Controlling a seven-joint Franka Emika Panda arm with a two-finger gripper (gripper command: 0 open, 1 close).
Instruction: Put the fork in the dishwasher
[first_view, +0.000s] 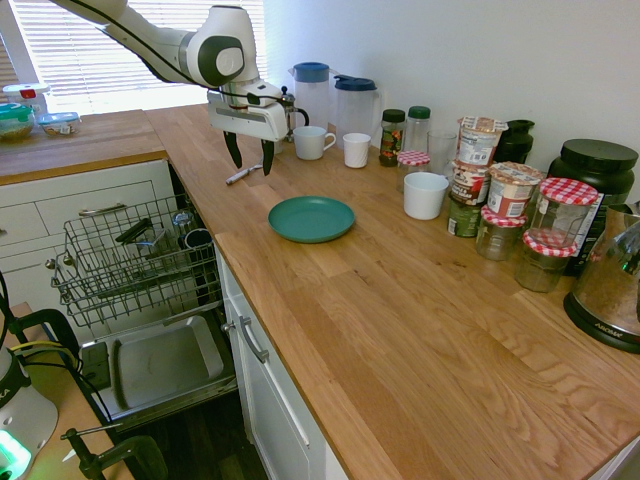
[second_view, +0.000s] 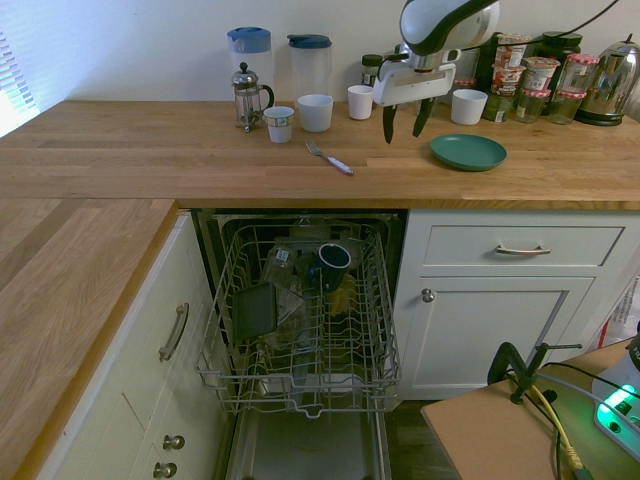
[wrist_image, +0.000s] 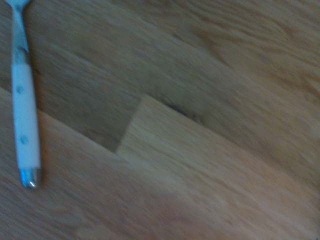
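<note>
Ana: One open dishwasher stands nearest to the second exterior camera, its wire rack pulled out under the wooden counter and already holding a dark mug.

Ben: And the fork?

Ana: Further back, the fork lies flat on the counter above the dishwasher, in front of the white cups and the small French press. Nothing touches it. In the wrist view its pale handle shows at one edge, so the camera is not centred on it.

Ben: What about the gripper?

Ana: The gripper hangs in the air beside the fork, towards the teal plate, pointing down. Its fingers are spread wide and hold nothing.

Ben: So the step is the approach?

Ana: It seems so. The arm should probably bring the fork's handle between the two fingers, turn the wrist so they cross the handle, then go down slowly. The handle is thin and low, so the fingertips must almost reach the wood.
</note>
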